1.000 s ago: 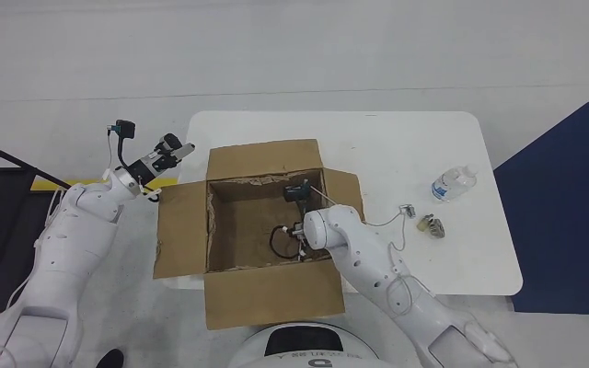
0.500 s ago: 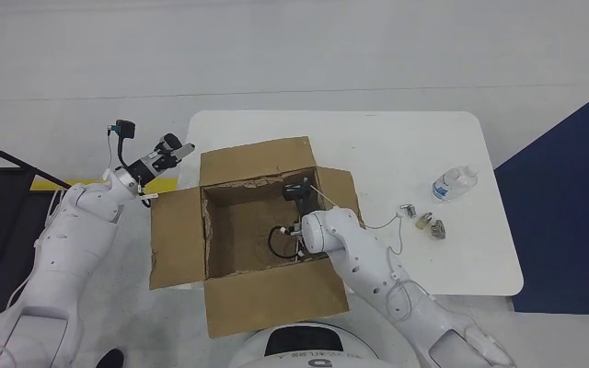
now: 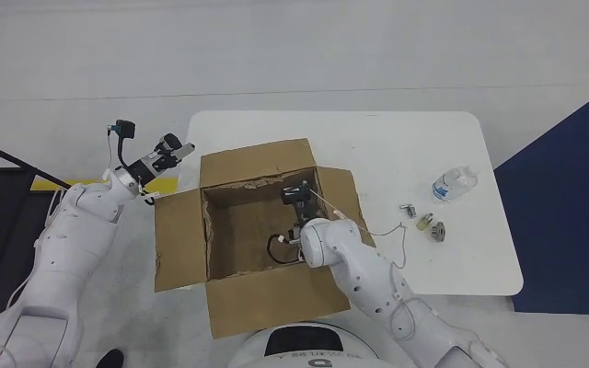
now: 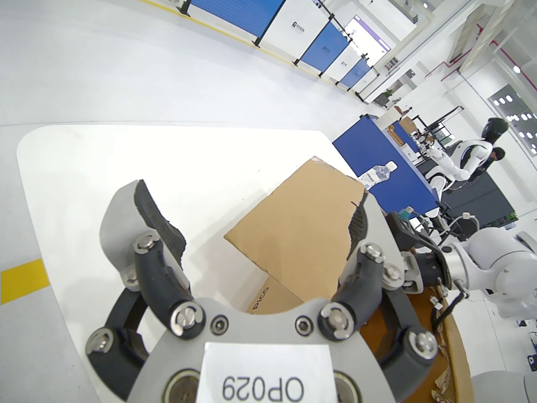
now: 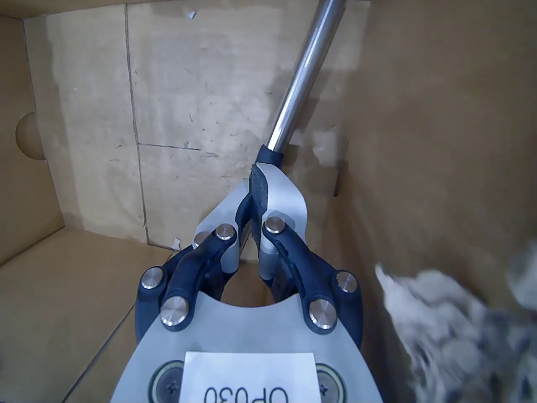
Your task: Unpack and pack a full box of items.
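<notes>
The open cardboard box (image 3: 262, 158) stands on the white table (image 3: 386, 138), flaps spread. My right gripper (image 5: 261, 169) is down inside it near a corner, shut on the dark end of a shiny metal rod (image 5: 302, 69) that leans up along the box wall (image 5: 440, 127). From above, the right arm (image 3: 331, 235) reaches over the box's near right wall. My left gripper (image 3: 175, 147) hangs beyond the table's left edge, apart from the box. Its fingers are open and hold nothing (image 4: 250, 204), with a box flap (image 4: 293, 228) ahead of them.
A water bottle (image 3: 454, 182) lies at the right of the table. Close to it are small metal pieces (image 3: 425, 221) and a thin white cord (image 3: 382, 224). A blurred grey-white mass (image 5: 461, 316) sits close beside the right gripper in the box.
The right arm has shifted a little inside the box, and the box has slid and turned slightly with it. The small pieces by the bottle have shifted slightly. The left arm stays still.
</notes>
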`<state>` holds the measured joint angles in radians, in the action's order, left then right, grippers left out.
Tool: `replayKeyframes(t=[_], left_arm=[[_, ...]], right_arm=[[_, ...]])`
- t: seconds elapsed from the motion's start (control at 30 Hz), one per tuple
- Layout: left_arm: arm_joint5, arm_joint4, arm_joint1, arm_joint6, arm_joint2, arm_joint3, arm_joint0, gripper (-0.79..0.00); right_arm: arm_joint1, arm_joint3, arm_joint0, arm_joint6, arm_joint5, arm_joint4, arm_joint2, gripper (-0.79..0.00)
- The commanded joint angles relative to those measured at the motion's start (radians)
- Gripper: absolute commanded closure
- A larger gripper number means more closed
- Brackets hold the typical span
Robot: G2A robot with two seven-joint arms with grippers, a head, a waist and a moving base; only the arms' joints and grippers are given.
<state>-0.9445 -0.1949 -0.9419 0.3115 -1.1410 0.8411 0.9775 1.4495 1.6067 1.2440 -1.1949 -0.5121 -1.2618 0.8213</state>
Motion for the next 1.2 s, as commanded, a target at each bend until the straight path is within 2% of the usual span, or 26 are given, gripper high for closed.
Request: replayKeyframes(t=[0.0,0.23,0.47,0.57,0.6,0.63,0.87,1.17], left_arm=[[0.000,0.000,0.000,0.000,0.000,0.000,0.000,-0.785],[0.000,0.000,0.000,0.000,0.000,0.000,0.000,-0.785],[0.000,0.000,0.000,0.000,0.000,0.000,0.000,-0.785],[0.000,0.000,0.000,0.000,0.000,0.000,0.000,-0.785],[0.000,0.000,0.000,0.000,0.000,0.000,0.000,-0.785],[0.000,0.000,0.000,0.000,0.000,0.000,0.000,-0.785],[0.000,0.000,0.000,0.000,0.000,0.000,0.000,-0.785],[0.000,0.000,0.000,0.000,0.000,0.000,0.000,-0.785]], right_arm=[[0.006,-0.036,-0.017,-0.002,-0.020,0.011,-0.001,-0.382],[0.027,-0.109,-0.063,-0.010,-0.019,0.062,-0.016,-0.357],[0.041,-0.168,-0.097,-0.015,-0.013,0.091,-0.020,-0.259],[0.045,-0.181,-0.106,-0.016,-0.013,0.096,-0.021,-0.105],[0.046,-0.184,-0.107,-0.017,-0.014,0.096,-0.020,-0.015],[0.046,-0.188,-0.108,-0.018,-0.017,0.096,-0.018,0.000],[0.046,-0.164,-0.092,-0.019,-0.017,0.071,-0.015,0.000],[0.028,0.055,0.020,-0.030,-0.068,-0.115,-0.031,0.000]])
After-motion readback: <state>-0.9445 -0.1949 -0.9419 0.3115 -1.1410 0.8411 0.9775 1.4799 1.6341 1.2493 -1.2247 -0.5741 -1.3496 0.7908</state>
